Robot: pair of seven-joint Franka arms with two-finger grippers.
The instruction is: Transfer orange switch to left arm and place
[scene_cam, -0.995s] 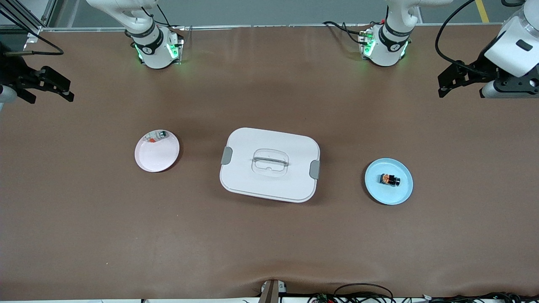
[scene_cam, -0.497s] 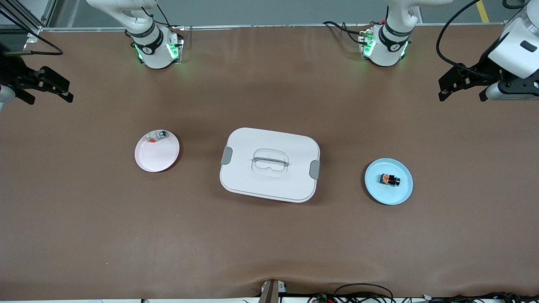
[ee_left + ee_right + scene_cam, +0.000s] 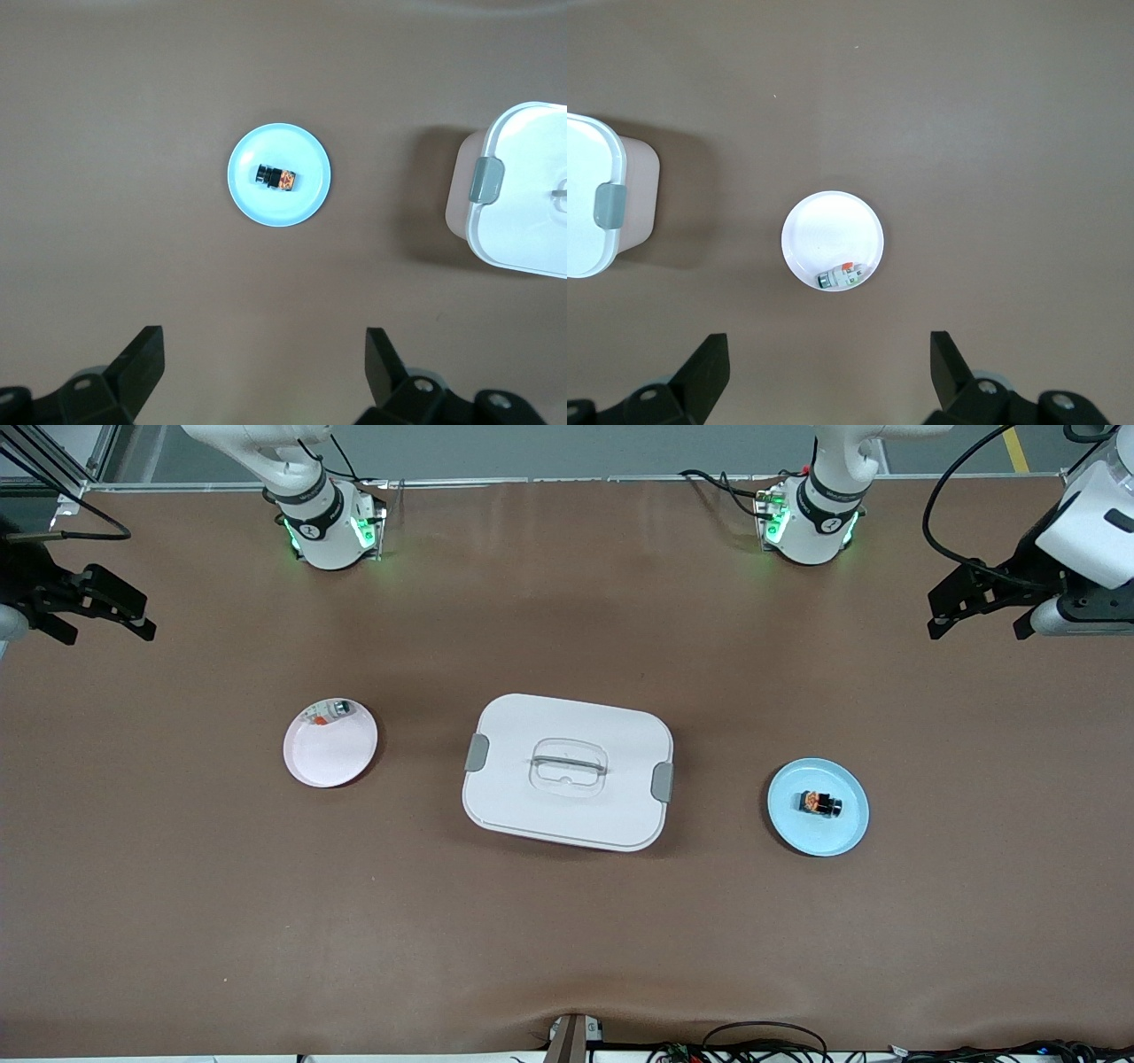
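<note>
Brown table (image 3: 567,939); left tool (image 3: 979,602), right tool (image 3: 93,607) both wide apart, apparently empty, touching nothing.

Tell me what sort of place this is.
Probably a robotics lab bench: two bolted arm bases, a brown-covered table with cables along its edge, and staged props, a white box between plates.

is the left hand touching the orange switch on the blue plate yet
Apart. The front view shows the left hand open, high at the table's edge, bare table between it and the orange switch on the blue plate.
</note>
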